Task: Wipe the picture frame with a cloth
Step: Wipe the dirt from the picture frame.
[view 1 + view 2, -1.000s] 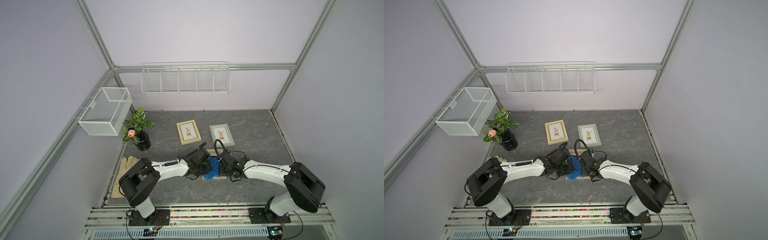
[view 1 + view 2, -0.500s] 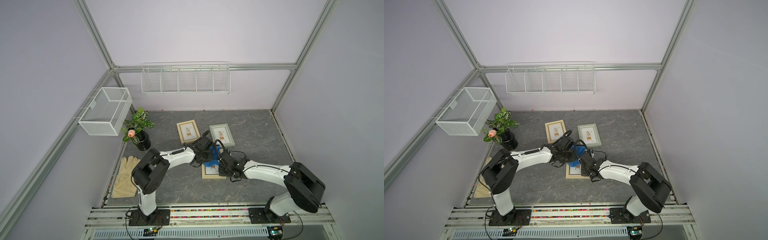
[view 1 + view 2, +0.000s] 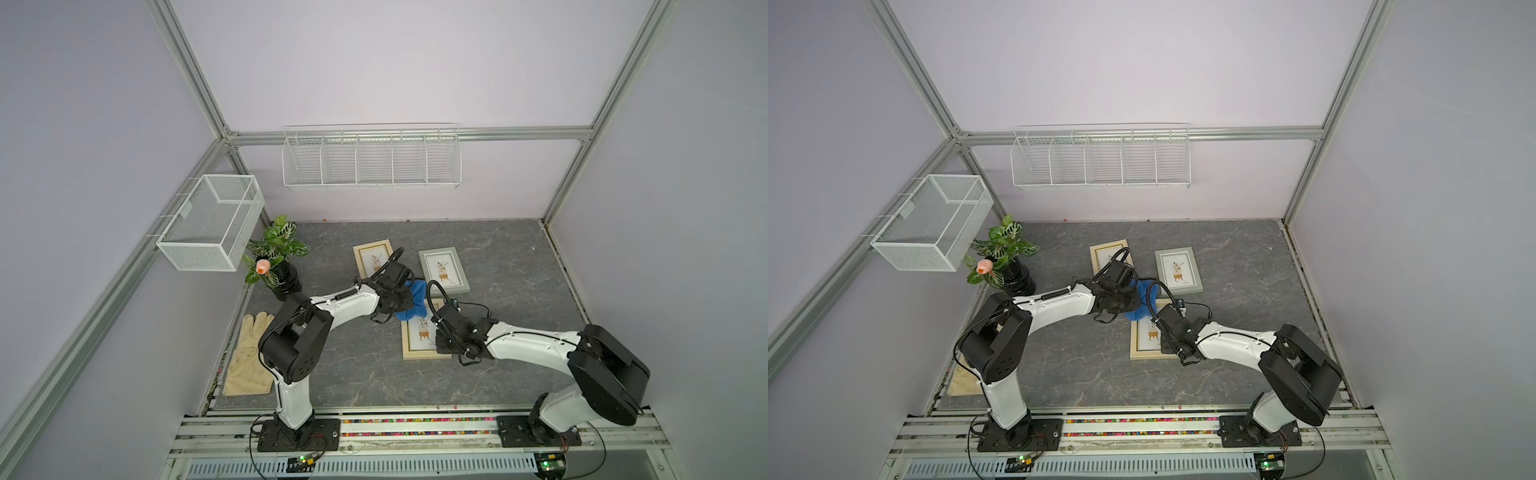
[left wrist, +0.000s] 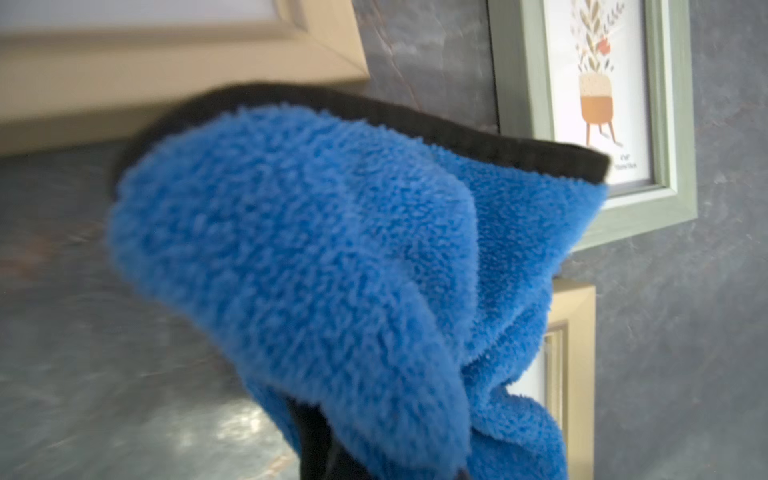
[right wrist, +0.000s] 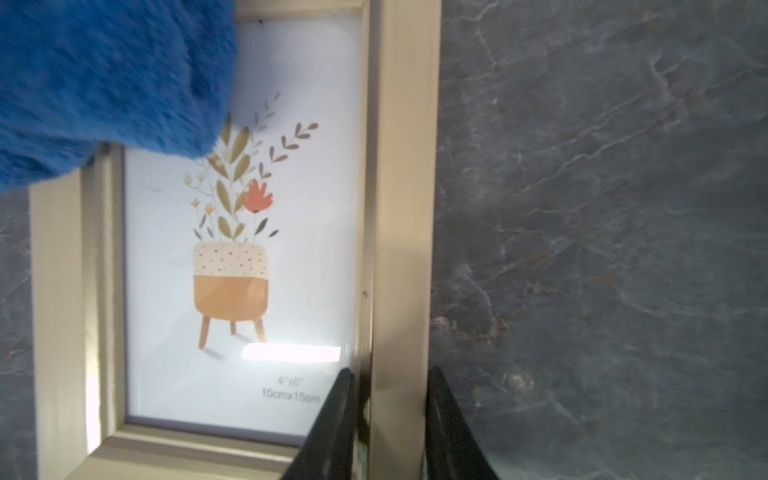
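1. The right gripper (image 5: 390, 419) pinches one long side rail of the beige picture frame (image 3: 419, 337). One jaw sits at the rail's inner edge by the glass and the other on its outer edge. The frame lies flat on the grey table (image 3: 498, 257), picture side up.
2. The left gripper (image 3: 394, 297) is pressed together on a bunch of the blue plush cloth (image 4: 332, 270). The cloth drapes over its jaws and hides them in the left wrist view.
3. In both top views the cloth lies at the frame's far end, the end away from the robot bases. In the right wrist view it covers one far corner of the glass and rail. Whether it presses on the glass there or only hangs over it cannot be told.
4. The rest of the glass and the near rail are bare. No smear or dust shows, so wiped and unwiped parts cannot be told apart.
5. The wipe looks to be under way rather than finished, since the frame is braced and the cloth is at one corner. The near half of the glass was under the cloth a moment ago.
6. The grey-green frame (image 3: 444, 270) and the second beige frame (image 3: 371, 258) lie just beyond, with no cloth on them.
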Robot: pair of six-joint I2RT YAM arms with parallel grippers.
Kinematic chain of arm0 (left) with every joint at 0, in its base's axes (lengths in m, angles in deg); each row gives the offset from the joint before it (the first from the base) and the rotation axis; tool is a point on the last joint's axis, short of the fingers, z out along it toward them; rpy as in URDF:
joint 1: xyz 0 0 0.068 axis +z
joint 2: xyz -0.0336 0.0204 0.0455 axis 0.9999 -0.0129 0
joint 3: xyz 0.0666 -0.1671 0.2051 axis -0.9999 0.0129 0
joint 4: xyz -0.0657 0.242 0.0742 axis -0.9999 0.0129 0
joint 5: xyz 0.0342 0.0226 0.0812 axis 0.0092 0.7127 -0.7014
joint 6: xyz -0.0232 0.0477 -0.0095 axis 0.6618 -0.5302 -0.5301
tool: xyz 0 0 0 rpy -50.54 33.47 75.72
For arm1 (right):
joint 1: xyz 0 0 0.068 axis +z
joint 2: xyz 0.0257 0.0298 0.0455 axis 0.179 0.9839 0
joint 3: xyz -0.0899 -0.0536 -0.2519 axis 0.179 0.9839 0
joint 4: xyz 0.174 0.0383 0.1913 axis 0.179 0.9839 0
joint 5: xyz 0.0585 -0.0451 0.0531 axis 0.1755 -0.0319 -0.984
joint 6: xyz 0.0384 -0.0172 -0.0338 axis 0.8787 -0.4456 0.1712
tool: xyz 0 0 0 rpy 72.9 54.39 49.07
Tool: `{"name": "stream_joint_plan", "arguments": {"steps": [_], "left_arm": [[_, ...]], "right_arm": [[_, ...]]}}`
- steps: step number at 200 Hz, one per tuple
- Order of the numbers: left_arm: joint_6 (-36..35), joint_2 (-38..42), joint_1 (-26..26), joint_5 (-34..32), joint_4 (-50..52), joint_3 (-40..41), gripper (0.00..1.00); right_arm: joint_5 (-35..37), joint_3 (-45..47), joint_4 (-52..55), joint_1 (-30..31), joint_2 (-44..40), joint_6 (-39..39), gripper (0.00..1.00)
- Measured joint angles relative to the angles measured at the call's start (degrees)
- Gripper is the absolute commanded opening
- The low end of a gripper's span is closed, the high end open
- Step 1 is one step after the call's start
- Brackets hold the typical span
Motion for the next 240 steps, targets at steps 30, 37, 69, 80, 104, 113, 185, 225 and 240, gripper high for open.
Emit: {"name": "stream_joint_plan", "arguments": {"steps": [30, 37, 69, 80, 104, 113, 185, 225, 240], "left_arm": [[-0.1, -3.7, -4.2, -0.1, 0.7, -4.8, 0.00], [0.1, -5.0, -5.0, 0.3, 0.2, -6.2, 0.00], [0.5, -10.0, -6.6, 3.0, -0.6, -11.3, 0.00], [0.5, -10.0, -6.5, 2.9, -0.4, -11.4, 0.00], [0.5, -8.0, -4.6, 2.8, -0.9, -8.5, 0.00], [0.3, -6.4, -3.3, 2.6, -0.6, -6.4, 0.00], [0.1, -7.3, -5.6, -1.1, 1.7, -9.3, 0.00], [0.1, -10.2, -8.5, -0.5, 2.2, -12.8, 0.00], [0.1, -9.2, -7.2, -0.4, 1.6, -10.7, 0.00]], "right_arm": [[0.0, 0.0, 0.2, 0.0, 0.0, 0.0, 0.16], [0.0, 0.0, 0.2, 0.0, 0.0, 0.0, 0.16], [0.0, 0.0, 0.2, 0.0, 0.0, 0.2, 0.16], [0.0, 0.0, 0.2, 0.0, 0.0, 0.3, 0.16], [0.1, 0.0, 0.2, 0.0, 0.0, 0.3, 0.16], [0.1, 0.0, 0.3, 0.0, -0.1, 0.2, 0.16], [0.2, 0.2, 0.7, 0.0, -0.4, 0.3, 0.16], [0.2, 0.8, 1.3, 0.0, -1.2, 0.7, 0.16], [0.2, 0.9, 1.3, 0.0, -1.3, 0.7, 0.16]]}}
